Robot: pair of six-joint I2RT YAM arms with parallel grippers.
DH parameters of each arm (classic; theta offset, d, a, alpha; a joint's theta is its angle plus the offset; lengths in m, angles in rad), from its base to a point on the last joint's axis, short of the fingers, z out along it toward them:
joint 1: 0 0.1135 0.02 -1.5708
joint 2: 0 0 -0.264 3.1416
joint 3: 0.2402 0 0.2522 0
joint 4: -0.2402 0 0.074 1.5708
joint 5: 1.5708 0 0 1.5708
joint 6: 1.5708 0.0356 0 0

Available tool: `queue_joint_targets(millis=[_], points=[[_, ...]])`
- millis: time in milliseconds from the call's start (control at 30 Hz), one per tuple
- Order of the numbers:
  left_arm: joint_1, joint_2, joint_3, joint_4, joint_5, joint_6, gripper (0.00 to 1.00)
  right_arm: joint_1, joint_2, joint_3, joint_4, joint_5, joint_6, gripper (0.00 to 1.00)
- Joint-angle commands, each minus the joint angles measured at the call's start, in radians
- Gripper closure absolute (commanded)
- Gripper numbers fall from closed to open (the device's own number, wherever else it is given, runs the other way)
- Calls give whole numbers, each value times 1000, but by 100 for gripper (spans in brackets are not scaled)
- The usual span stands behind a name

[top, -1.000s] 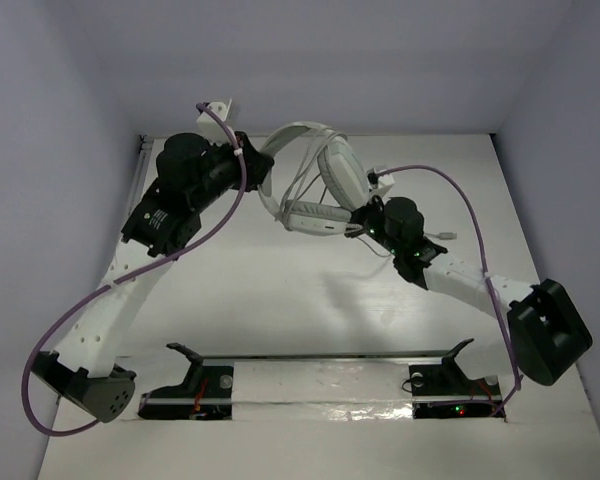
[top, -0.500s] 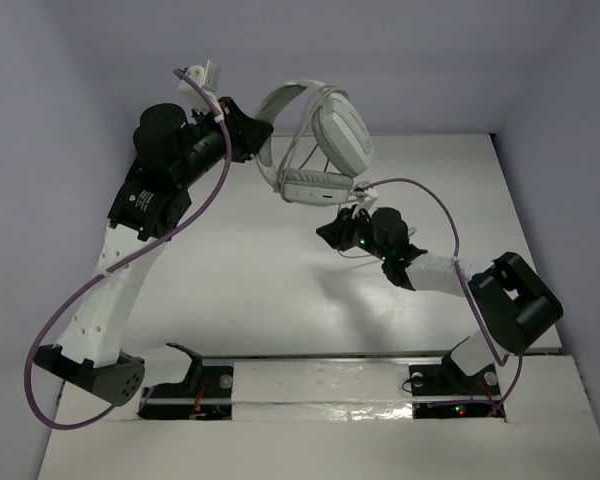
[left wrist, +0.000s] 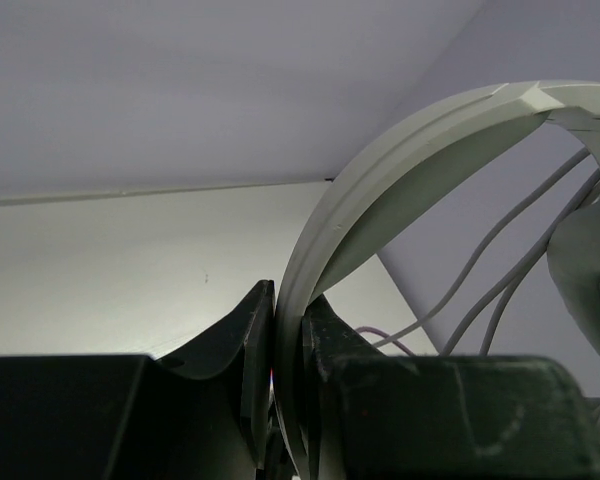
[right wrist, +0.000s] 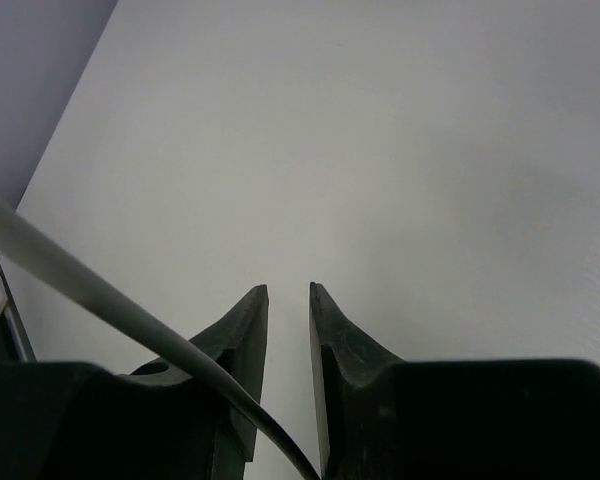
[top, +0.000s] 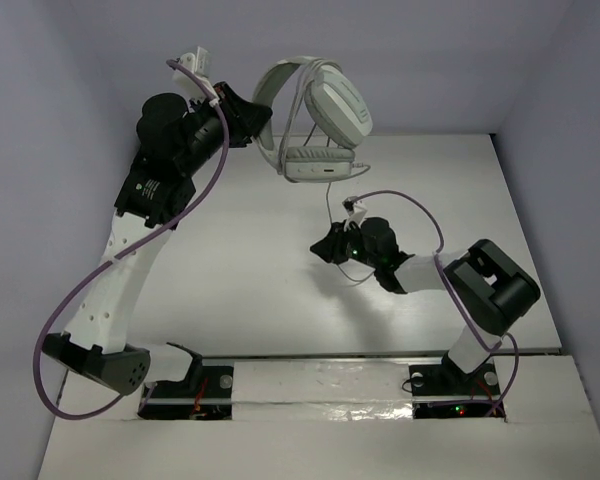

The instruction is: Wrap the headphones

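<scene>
The white and light-grey headphones (top: 336, 112) hang in the air over the far side of the table. My left gripper (top: 261, 126) is shut on the curved headband (left wrist: 380, 190); its jaws pinch the band in the left wrist view (left wrist: 288, 292). Thin grey cord loops (left wrist: 500, 240) run past the band there. The grey cord (top: 329, 205) drops from the lower ear cup to my right gripper (top: 320, 249), low over the table's middle. In the right wrist view (right wrist: 289, 287) the cord (right wrist: 80, 275) crosses the left finger and enters the jaws near their base. The tips stand a narrow gap apart.
The white table (top: 230, 280) lies under both arms, with grey walls at the back and sides. Thick purple cables (top: 70, 310) hang along each arm. The arm bases and a metal rail (top: 320, 355) sit at the near edge.
My left arm has lifted the headphones higher off the table. My right gripper has moved from beside the ear cup down and leftward along the cord, and its arm has folded in.
</scene>
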Motion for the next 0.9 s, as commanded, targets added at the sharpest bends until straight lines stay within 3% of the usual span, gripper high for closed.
queue_joint_targets(millis=[0, 100, 267, 467, 633, 867], points=[[19, -22, 66, 157, -64, -71, 100, 19, -33, -22, 57, 17, 27, 71], [19, -35, 11, 218, -139, -115, 100, 88, -33, -27, 17, 47, 38, 76], [19, -24, -105, 333, -317, -160, 100, 289, -49, 19, -124, 171, 17, 100], [19, 2, -239, 389, -547, -118, 100, 486, -153, 85, -360, 241, 31, 100], [-19, 39, -346, 407, -694, -33, 100, 632, -210, 298, -734, 364, -57, 100], [-128, 79, -497, 415, -854, 60, 100, 692, -323, 565, -1169, 540, -150, 100]])
